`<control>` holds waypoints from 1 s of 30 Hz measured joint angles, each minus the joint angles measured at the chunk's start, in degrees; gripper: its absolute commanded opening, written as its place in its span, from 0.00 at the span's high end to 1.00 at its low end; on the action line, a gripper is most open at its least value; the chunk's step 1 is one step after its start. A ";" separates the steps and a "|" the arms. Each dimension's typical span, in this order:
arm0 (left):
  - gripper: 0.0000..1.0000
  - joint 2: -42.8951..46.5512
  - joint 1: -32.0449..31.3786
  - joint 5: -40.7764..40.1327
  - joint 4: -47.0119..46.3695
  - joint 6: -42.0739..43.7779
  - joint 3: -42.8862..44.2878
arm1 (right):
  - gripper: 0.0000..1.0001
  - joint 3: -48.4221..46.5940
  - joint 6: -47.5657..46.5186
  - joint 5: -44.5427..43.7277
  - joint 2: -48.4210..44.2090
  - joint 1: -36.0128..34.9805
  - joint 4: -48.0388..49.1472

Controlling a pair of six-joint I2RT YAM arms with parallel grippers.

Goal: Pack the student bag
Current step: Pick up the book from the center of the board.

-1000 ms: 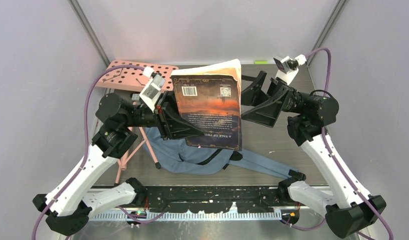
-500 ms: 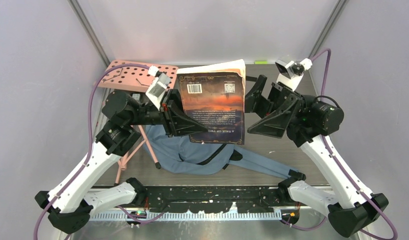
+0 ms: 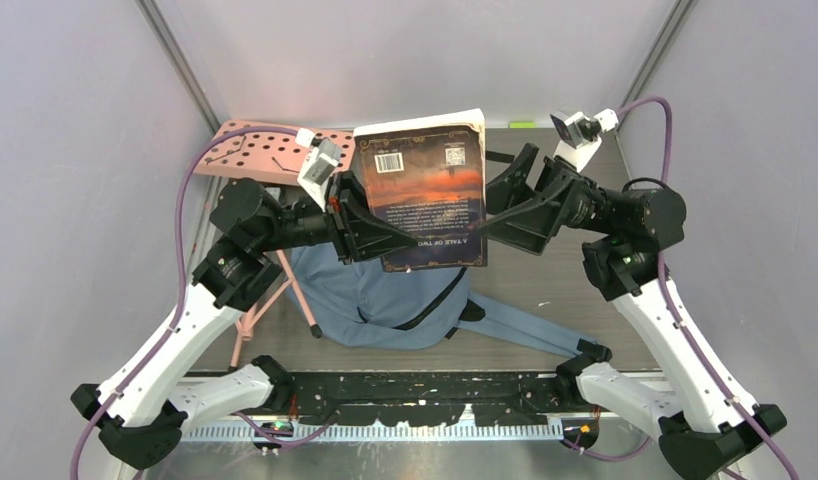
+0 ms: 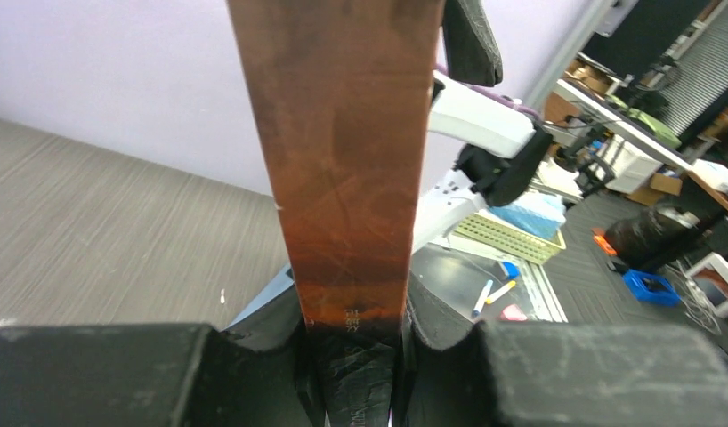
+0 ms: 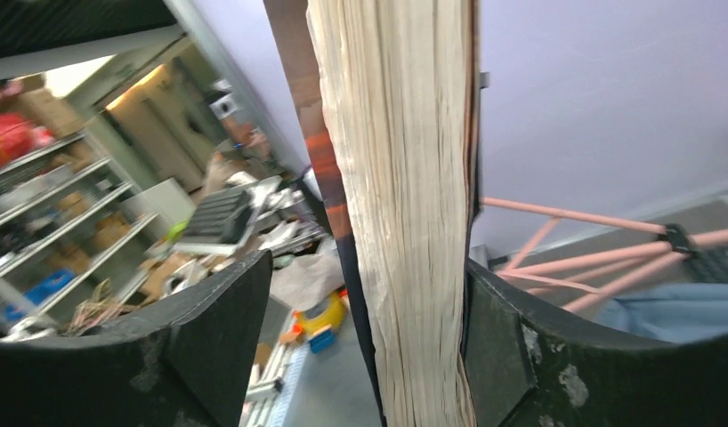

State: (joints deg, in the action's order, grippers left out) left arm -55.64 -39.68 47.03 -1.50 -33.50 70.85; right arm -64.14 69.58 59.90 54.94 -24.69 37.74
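A thick paperback book [image 3: 425,195] with a dark sunset cover hangs in the air above the student bag [image 3: 370,305], a blue-grey backpack lying flat on the table. My left gripper [image 3: 360,230] is shut on the book's spine edge [image 4: 343,160], both pads pressed on the covers [image 4: 353,356]. My right gripper [image 3: 490,215] straddles the opposite page edge [image 5: 405,205]. It stands open [image 5: 368,267]: one finger lies against the cover, the other is a clear gap away.
A pink perforated stand [image 3: 270,150] with thin pink legs [image 3: 300,295] stands at the back left, close to my left arm. The bag's shoulder strap [image 3: 530,330] trails to the right near my right arm's base. A small green item [image 3: 522,124] lies by the back wall.
The right gripper has stayed at the book's page edge and its jaws have narrowed a little. The left gripper has carried the book slightly down and back.
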 measured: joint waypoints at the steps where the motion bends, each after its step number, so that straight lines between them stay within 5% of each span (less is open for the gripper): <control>1: 1.00 0.00 0.11 -1.09 0.90 0.39 0.00 | 0.28 -0.70 -3.65 -1.44 -0.48 -0.02 -5.11; 6: 1.00 -0.20 0.50 -3.58 3.80 0.98 -0.24 | 0.39 -2.40 -17.33 -7.43 -2.38 -0.02 -22.97; 13: 1.00 -2.34 1.27 -2.56 3.93 -0.24 -1.01 | 0.50 -2.49 -22.03 -9.55 -0.04 -0.44 -28.17; 18: 1.00 -2.97 1.77 -0.94 2.21 -2.08 -1.70 | 0.90 -2.49 -21.18 -8.61 1.33 -0.98 -25.88; 23: 0.99 -2.99 3.02 0.31 1.36 -3.34 -1.88 | 0.99 -2.45 -21.81 -8.96 1.57 -1.27 -24.94; 25: 0.83 -2.99 3.52 0.79 1.53 -3.30 -2.12 | 1.00 -2.54 -23.50 -10.75 1.18 -1.60 -27.54; 27: 0.49 -3.04 4.04 1.01 2.27 -2.78 -2.60 | 1.00 -2.64 -25.86 -13.42 0.44 -2.01 -31.71; 30: 0.21 -3.21 4.68 -1.40 4.90 1.01 -2.80 | 1.00 -3.30 -30.62 -18.78 -0.44 -2.40 -41.03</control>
State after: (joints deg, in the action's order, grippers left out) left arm -58.85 -35.00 45.63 3.40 -32.49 68.05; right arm -67.44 38.96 41.12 54.50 -27.09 -3.29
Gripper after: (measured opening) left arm 0.572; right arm 0.319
